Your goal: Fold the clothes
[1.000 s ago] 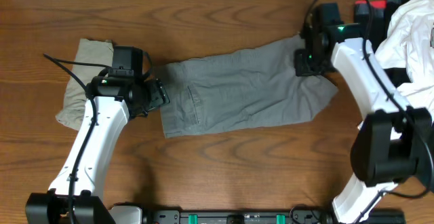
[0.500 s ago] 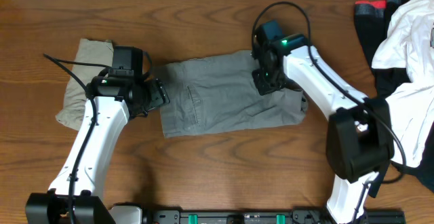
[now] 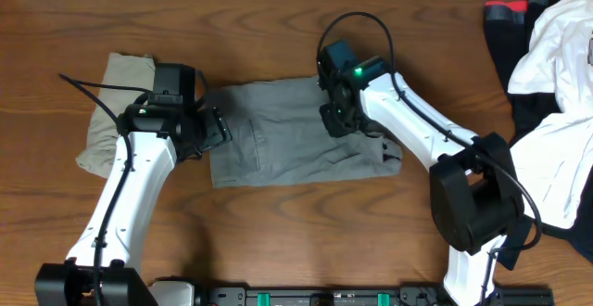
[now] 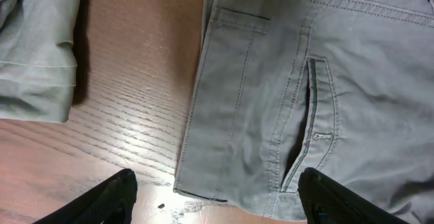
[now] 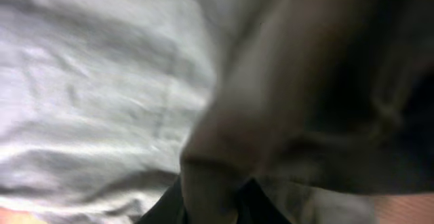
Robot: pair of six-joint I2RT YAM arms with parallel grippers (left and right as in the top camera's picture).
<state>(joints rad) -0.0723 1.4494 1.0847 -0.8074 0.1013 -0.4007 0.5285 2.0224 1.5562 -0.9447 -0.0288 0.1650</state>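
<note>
Your left gripper (image 4: pixel 217 181) hung over the grey shorts (image 3: pixel 269 148), jaws wide apart. Right gripper (image 3: pixel 335 121) sat in their cloth; its view was blurred, so I can't tell the jaws.

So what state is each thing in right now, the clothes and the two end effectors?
Grey shorts: lying flat, right end doubled over, rumpled.
Khaki shorts: folded, lying at the left.
Left end effector: open, empty, over the grey shorts.
Right end effector: on the grey shorts; grip unclear.
White garment: crumpled heap, far right.
</note>
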